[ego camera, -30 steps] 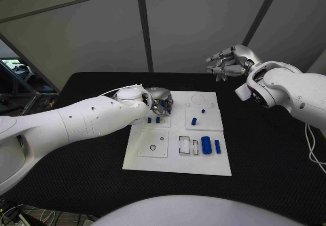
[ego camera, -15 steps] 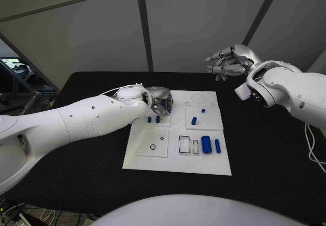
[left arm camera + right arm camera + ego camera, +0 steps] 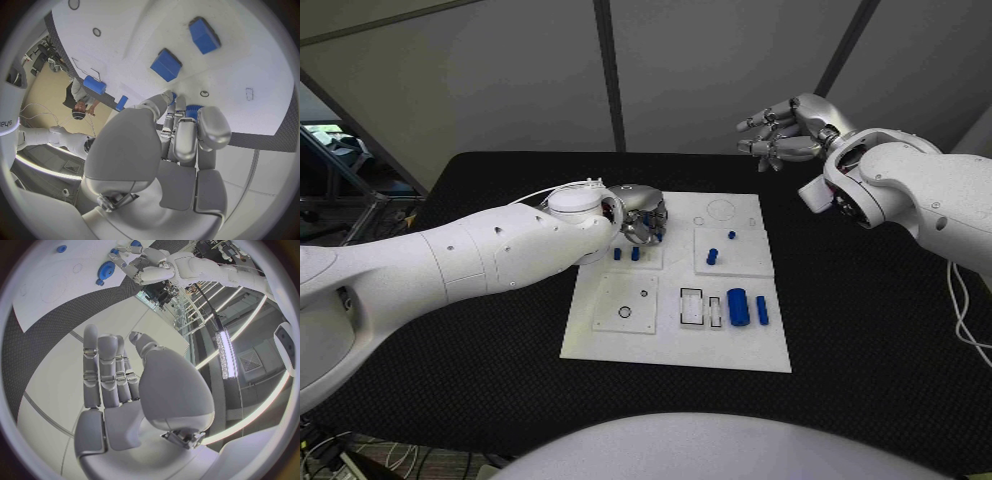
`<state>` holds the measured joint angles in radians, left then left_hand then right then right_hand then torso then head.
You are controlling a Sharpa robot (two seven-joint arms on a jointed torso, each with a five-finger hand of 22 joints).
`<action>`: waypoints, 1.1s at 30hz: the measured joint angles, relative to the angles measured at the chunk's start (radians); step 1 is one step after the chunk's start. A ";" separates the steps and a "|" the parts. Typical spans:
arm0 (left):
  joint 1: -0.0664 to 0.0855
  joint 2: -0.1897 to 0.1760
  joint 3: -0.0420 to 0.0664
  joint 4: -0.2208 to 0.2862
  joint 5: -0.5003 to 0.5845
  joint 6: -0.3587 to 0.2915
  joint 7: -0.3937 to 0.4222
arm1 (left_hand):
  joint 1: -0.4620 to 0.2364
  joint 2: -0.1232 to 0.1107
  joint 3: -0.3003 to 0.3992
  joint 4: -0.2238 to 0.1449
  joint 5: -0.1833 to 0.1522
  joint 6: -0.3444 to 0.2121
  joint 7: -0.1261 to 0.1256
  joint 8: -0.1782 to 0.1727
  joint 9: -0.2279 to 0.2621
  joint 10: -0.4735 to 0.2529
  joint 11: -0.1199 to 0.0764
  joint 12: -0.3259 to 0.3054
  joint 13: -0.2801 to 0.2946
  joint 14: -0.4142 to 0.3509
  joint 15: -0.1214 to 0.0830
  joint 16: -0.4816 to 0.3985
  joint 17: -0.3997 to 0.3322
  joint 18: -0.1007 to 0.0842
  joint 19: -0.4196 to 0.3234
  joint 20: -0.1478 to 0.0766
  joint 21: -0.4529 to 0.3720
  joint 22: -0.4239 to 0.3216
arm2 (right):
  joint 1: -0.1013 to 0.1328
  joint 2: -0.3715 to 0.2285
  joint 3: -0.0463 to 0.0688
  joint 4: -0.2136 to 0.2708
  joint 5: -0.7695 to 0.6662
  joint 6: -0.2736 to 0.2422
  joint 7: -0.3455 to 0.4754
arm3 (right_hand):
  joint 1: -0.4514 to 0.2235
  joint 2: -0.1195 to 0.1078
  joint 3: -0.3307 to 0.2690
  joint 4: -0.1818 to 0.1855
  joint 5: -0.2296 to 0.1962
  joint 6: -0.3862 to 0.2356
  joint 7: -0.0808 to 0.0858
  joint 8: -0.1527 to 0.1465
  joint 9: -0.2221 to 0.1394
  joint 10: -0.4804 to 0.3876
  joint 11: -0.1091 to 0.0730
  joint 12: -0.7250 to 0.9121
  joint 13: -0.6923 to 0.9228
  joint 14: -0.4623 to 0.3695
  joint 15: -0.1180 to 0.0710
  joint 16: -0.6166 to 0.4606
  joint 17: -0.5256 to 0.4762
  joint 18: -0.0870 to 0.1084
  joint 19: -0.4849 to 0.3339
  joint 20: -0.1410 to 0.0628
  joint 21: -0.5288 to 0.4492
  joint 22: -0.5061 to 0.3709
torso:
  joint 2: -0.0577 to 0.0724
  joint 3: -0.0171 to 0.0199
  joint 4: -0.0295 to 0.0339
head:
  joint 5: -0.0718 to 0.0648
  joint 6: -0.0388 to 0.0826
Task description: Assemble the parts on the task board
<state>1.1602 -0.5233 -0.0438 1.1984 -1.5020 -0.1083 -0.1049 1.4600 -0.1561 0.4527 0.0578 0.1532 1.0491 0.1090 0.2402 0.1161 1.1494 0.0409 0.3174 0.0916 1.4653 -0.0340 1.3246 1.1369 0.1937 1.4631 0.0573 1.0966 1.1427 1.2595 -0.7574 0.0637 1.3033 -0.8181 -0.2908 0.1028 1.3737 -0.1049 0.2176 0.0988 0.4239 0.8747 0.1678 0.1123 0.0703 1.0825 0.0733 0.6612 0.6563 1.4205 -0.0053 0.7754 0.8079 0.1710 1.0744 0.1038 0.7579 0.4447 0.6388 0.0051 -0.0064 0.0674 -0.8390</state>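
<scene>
- Left hand (image 3: 640,218) low over the task board's (image 3: 678,350) far left corner, fingers curled around a small blue part (image 3: 193,111) (grip looks likely, not certain).
- Right hand (image 3: 783,130) raised well off the board, fingers apart, empty.
- Several pegs (image 3: 710,257) upright; large cylinder (image 3: 737,307) lying loose, long axis near-to-far. Much left, by judgement.

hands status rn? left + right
Left hand: down on the task board, fingers closed round a small blue part.
Right hand: raised beyond the board, open, holding nothing.
</scene>
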 measured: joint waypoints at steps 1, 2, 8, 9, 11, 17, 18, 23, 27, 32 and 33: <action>-0.001 -0.003 0.000 0.004 0.001 -0.004 0.002 | 0.000 0.000 0.003 -0.003 0.000 0.002 0.002 0.000 0.001 0.006 0.000 -0.003 0.000 0.000 0.000 0.000 -0.001 0.000 0.000 0.000 0.000 0.000 | 0.000 0.000 0.000 0.000 0.000 0.000 0.000 | 0.000 0.000 0.000 0.000 0.000 0.000 0.000 0.000 0.000 0.000 0.000 0.000 0.000 0.000 0.000 0.000 0.000 0.000 0.000 0.000 0.000 0.000 | 0.000 0.0000 0.0000 | 0.000 0.000; -0.002 -0.008 0.000 0.009 0.003 -0.010 0.006 | 0.000 0.000 0.006 -0.006 0.000 0.006 0.001 -0.001 0.001 0.009 -0.001 -0.006 0.001 0.000 0.000 0.000 -0.001 0.000 0.000 0.000 0.000 0.000 | 0.000 -0.001 0.000 0.001 0.000 0.000 0.000 | 0.000 0.000 0.000 0.000 0.000 0.000 0.000 0.000 0.000 0.000 0.000 0.000 0.000 0.000 0.000 0.000 0.000 0.000 0.000 0.000 0.000 0.000 | 0.000 -0.0001 0.0001 | 0.000 0.001; -0.005 -0.029 0.031 0.036 0.014 -0.035 0.018 | 0.000 0.000 0.011 -0.011 0.000 0.011 0.003 -0.004 0.003 0.013 0.002 -0.014 0.001 0.000 0.000 0.004 -0.002 0.000 0.000 0.000 0.000 0.000 | 0.000 -0.003 0.000 0.002 0.000 0.000 0.000 | 0.000 0.000 0.000 0.000 0.000 0.000 0.000 0.000 0.000 0.000 0.000 0.000 0.000 0.000 0.000 0.000 0.000 0.000 0.000 0.000 0.000 0.000 | 0.000 -0.0005 0.0007 | -0.001 0.005; -0.005 -0.034 0.038 0.042 0.016 -0.040 0.020 | 0.000 0.000 0.011 -0.011 0.000 0.011 0.003 -0.004 0.003 0.013 0.002 -0.014 0.001 0.000 0.000 0.004 -0.002 0.000 0.000 0.000 0.000 0.000 | 0.000 -0.004 0.000 0.002 0.000 0.000 0.000 | 0.000 0.000 0.000 0.000 0.000 0.000 0.000 0.000 0.000 0.000 0.000 0.000 0.000 0.000 0.000 0.000 0.000 0.000 0.000 0.000 0.000 0.000 | 0.000 -0.0005 0.0007 | -0.001 0.006; -0.006 -0.042 0.046 0.051 0.019 -0.044 0.021 | 0.000 0.000 0.012 -0.009 0.000 0.011 0.003 -0.005 0.003 0.019 0.003 -0.014 0.001 0.000 0.000 0.004 -0.003 0.000 0.000 0.000 0.000 0.000 | 0.000 -0.004 0.000 0.002 0.000 0.000 0.000 | 0.000 0.000 0.000 0.000 0.000 0.000 0.000 0.000 0.000 0.000 0.000 0.000 -0.001 0.000 0.000 0.000 0.000 0.000 0.000 0.000 0.000 0.000 | -0.001 -0.0003 0.0007 | -0.001 0.007; -0.007 -0.078 0.056 0.078 0.029 -0.048 0.021 | -0.013 0.001 0.014 -0.008 0.000 0.018 0.003 -0.007 0.003 0.020 0.002 -0.020 0.001 0.000 0.000 0.004 -0.004 0.000 0.000 0.000 0.000 0.000 | 0.000 -0.005 0.000 0.002 0.000 0.000 0.000 | 0.000 0.000 0.000 0.000 0.000 0.000 0.000 0.000 0.000 0.000 0.000 0.000 -0.001 0.000 0.000 0.000 0.000 0.000 0.000 0.000 0.000 0.000 | -0.001 0.0006 0.0014 | -0.002 0.010; -0.007 -0.084 0.057 0.083 0.030 -0.048 0.020 | -0.016 -0.001 0.014 -0.008 0.000 0.018 0.003 -0.009 0.003 0.020 0.002 -0.021 0.001 0.000 0.000 0.004 -0.004 0.000 0.000 0.000 0.000 0.000 | 0.000 -0.005 0.000 0.002 0.000 0.000 0.000 | 0.000 0.000 0.000 0.000 0.000 0.000 0.000 0.000 0.000 0.000 0.000 0.000 -0.001 0.000 0.000 0.000 0.000 0.000 0.000 0.000 0.000 0.000 | -0.001 0.0006 0.0016 | -0.002 0.010; -0.010 -0.120 0.059 0.105 0.039 -0.045 0.015 | -0.017 0.000 0.014 -0.008 0.000 0.018 0.004 -0.012 0.003 0.020 0.002 -0.024 0.001 0.000 0.000 0.004 -0.004 0.000 0.000 0.000 0.000 0.000 | 0.000 -0.009 0.000 0.002 0.000 0.000 0.000 | 0.000 0.000 0.000 0.000 0.000 0.000 0.000 0.000 0.000 0.000 0.000 0.000 -0.001 0.000 0.000 0.000 0.000 0.000 0.000 0.000 0.000 0.000 | -0.001 0.0000 0.0023 | -0.003 0.012; -0.012 -0.144 0.059 0.116 0.046 -0.038 0.008 | -0.017 0.000 0.014 -0.008 0.000 0.018 0.004 -0.012 0.003 0.023 0.005 -0.024 0.001 0.000 0.000 0.004 -0.005 0.000 0.000 0.000 0.000 0.000 | 0.000 -0.011 0.000 0.002 0.000 0.000 0.000 | 0.000 0.000 0.000 0.000 0.000 0.000 0.000 0.000 0.000 0.000 0.000 0.000 -0.001 0.000 0.000 0.000 0.000 0.000 0.000 0.000 0.000 0.000 | -0.001 0.0000 0.0021 | -0.003 0.014; -0.017 -0.170 0.060 0.130 0.054 -0.028 -0.002 | -0.022 -0.006 0.014 -0.008 0.000 0.018 0.004 -0.012 0.003 0.027 0.002 -0.031 0.001 0.000 0.000 0.004 -0.005 0.000 0.000 0.000 0.000 0.000 | 0.000 -0.013 0.000 0.002 0.000 0.000 0.000 | 0.000 0.000 0.000 0.000 0.000 0.000 0.000 0.000 0.000 0.000 0.000 0.000 -0.001 0.000 0.000 0.000 0.000 0.000 0.000 0.000 0.000 0.000 | -0.001 -0.0001 0.0018 | -0.003 0.014; -0.018 -0.173 0.060 0.132 0.055 -0.026 -0.004 | -0.022 -0.006 0.014 -0.008 0.000 0.018 0.004 -0.012 0.004 0.027 0.002 -0.031 0.001 0.000 0.000 0.004 -0.005 0.000 0.000 0.000 0.000 0.000 | 0.000 -0.013 0.000 0.002 0.000 0.000 0.000 | 0.000 0.000 0.000 0.000 0.000 0.000 0.000 0.000 0.000 0.000 0.000 0.000 -0.001 0.000 0.000 0.000 0.000 0.000 0.000 0.000 0.000 0.000 | -0.001 -0.0001 0.0016 | -0.002 0.014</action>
<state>1.1420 -0.6963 0.0162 1.3306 -1.4467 -0.1339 -0.1090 1.4381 -0.1617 0.4663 0.0497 0.1529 1.0671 0.1125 0.2283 0.1197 1.1763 0.0430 0.2860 0.0927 1.4653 -0.0340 1.3285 1.1315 0.1936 1.4630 0.0574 1.0965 1.1425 1.2594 -0.7700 0.0637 1.3049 -0.8183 -0.2904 0.1029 1.3737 -0.1049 0.2176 0.0988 0.4239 0.8747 0.1678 0.1123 0.0703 1.0825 0.0733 0.6612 0.6557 1.4205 -0.0054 0.7754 0.8076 0.1709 1.0744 0.1037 0.7579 0.4449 0.6379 0.0050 -0.0048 0.0649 -0.8255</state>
